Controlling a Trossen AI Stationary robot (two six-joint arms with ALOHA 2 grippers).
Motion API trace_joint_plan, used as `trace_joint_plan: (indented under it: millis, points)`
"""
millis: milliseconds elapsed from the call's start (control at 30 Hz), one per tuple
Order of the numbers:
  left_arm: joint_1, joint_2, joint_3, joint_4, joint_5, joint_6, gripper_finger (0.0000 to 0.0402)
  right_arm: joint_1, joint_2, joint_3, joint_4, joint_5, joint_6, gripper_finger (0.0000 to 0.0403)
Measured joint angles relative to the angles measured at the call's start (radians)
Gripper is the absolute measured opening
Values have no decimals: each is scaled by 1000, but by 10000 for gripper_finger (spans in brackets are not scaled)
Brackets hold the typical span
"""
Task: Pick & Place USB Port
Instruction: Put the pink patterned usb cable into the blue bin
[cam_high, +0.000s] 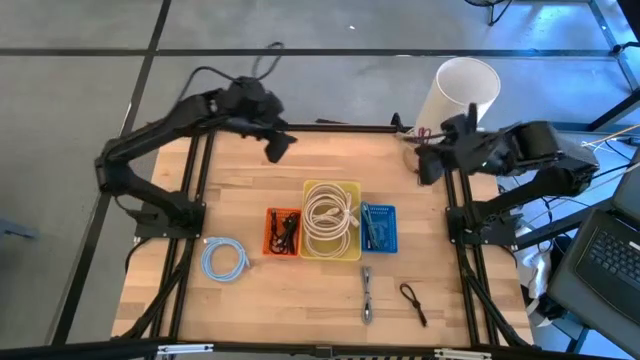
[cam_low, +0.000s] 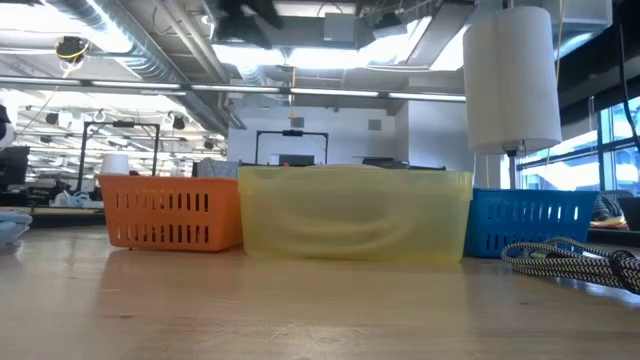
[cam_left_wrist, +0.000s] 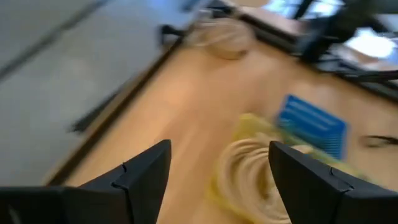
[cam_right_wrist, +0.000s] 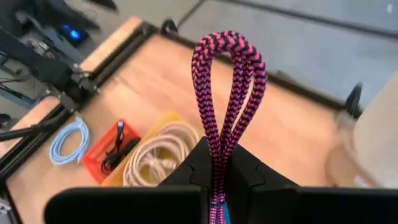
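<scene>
A: Any brand, label or writing you can read?

B: None. The bins and cables show no legible text in any view.

A: How do the arms sit?

B: From above, the left arm bends over the table's far left part, its left gripper (cam_high: 279, 146) above bare wood behind the bins. Its wrist camera shows the two fingers (cam_left_wrist: 144, 174) spread wide apart with nothing between them. The right arm reaches in from the right edge; the right gripper (cam_high: 428, 164) is at the far right corner, near a white lamp.

A: And that pincer?

B: Pressed together on a pink-and-black braided cable (cam_right_wrist: 227, 87), whose loop stands up out of the closed fingers in the right wrist view.

A: What lies on the table?

B: Three bins in a row near the middle: an orange bin (cam_high: 283, 231) with dark cables, a yellow bin (cam_high: 331, 220) holding a coiled cream cable (cam_high: 329, 215), and a blue bin (cam_high: 378, 228). A light blue cable (cam_high: 222, 260) is coiled left of the orange bin. In front of the bins lie a silver-grey braided cable (cam_high: 367, 294) and, to its right, a small black cable (cam_high: 412, 301).

A: The level camera?

B: It shows the three bins side by side, the lamp behind the blue bin, and the braided cable at the right.
</scene>
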Motion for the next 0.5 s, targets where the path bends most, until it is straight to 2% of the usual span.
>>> trace_joint_plan:
  millis: [133, 267, 367, 500]
  points:
    - [0, -88, 0, -90, -163, 11, 262, 88, 62, 0, -63, -19, 144, 18]
    - [0, -174, -4, -159, -283, 18, 262, 180, 127, 0, -155, -37, 312, 18]
    - [0, -247, -62, -157, -325, 6, 262, 235, 164, -14, -161, -37, 418, 18]
    - [0, -349, -200, -126, -360, -46, 262, 278, 176, -97, -121, -55, 537, 18]
